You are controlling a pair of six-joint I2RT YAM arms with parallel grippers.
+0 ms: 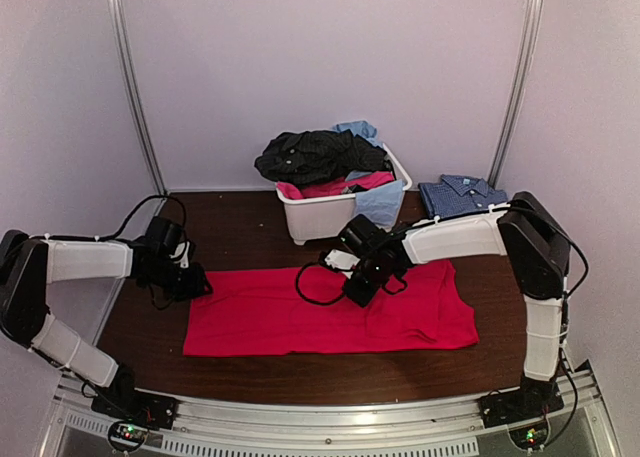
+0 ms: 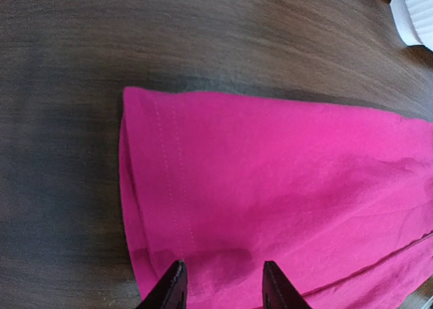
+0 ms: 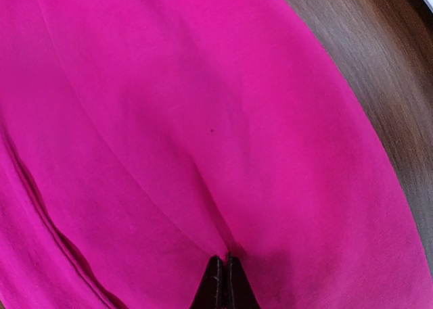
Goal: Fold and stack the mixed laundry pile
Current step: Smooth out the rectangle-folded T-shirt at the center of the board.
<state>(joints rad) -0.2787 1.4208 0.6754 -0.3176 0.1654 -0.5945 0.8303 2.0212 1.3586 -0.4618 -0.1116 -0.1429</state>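
Note:
A bright pink-red garment (image 1: 300,322) lies spread flat on the dark wooden table. My left gripper (image 1: 197,285) is open over its left hem; in the left wrist view the gripper (image 2: 222,282) has its two fingers apart just above the cloth (image 2: 270,180). My right gripper (image 1: 357,295) is over the garment's upper middle. In the right wrist view the right gripper (image 3: 225,272) is shut, pinching a crease of the pink cloth (image 3: 203,120). The other laundry, a black garment (image 1: 312,155), a pink one and light blue pieces (image 1: 380,203), sits heaped in the white tub (image 1: 320,219).
A folded blue checked shirt (image 1: 462,194) lies on the table right of the tub. The tub stands at the back centre, just behind my right gripper. Bare wood (image 2: 203,38) shows left of and behind the pink garment. Walls enclose the table.

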